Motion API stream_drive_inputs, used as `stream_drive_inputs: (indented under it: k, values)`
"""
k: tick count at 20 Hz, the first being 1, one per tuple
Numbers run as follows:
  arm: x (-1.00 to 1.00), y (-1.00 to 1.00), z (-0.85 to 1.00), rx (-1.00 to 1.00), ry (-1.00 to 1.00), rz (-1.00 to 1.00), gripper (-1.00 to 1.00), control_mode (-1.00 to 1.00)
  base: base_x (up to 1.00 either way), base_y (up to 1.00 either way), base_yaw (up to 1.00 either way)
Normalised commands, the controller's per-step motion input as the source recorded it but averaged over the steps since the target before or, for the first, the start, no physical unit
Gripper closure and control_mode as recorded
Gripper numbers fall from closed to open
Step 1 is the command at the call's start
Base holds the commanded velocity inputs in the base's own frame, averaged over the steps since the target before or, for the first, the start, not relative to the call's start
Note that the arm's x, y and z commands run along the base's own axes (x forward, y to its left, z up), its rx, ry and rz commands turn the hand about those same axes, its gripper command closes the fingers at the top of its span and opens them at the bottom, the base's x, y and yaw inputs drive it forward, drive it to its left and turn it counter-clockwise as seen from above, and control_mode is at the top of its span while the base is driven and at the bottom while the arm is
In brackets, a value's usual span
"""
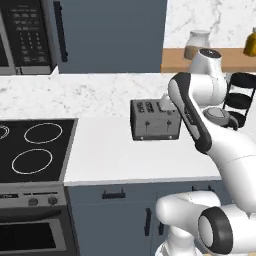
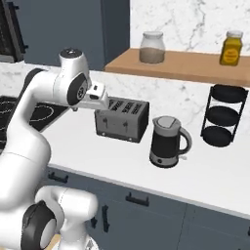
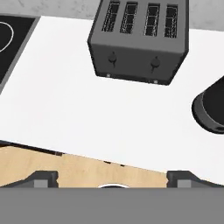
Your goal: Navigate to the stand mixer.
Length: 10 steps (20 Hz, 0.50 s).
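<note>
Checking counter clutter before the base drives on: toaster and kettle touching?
Apart. In the right base view, a strip of bare white counter separates the toaster from the kettle; the hand view shows the same gap.

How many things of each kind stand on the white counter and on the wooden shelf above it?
Toaster: 1
Kettle: 1
Three-tier black rack: 1
Glass jar: 1
Yellow bottle: 1
Total: 5. The first three stand on the counter, the last two on the shelf.
</note>
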Motion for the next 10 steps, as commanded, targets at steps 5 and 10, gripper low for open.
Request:
stream_drive_inputs:
  k: [5, 10]
  values:
    - [0.00, 0.00, 0.00, 0.00, 0.00, 0.00, -1.00, 1.00, -0.24, 0.60, 0.75]
    - [0.00, 0.00, 0.00, 0.00, 0.00, 0.00, -1.00, 1.00, -0.12, 0.50, 0.87]
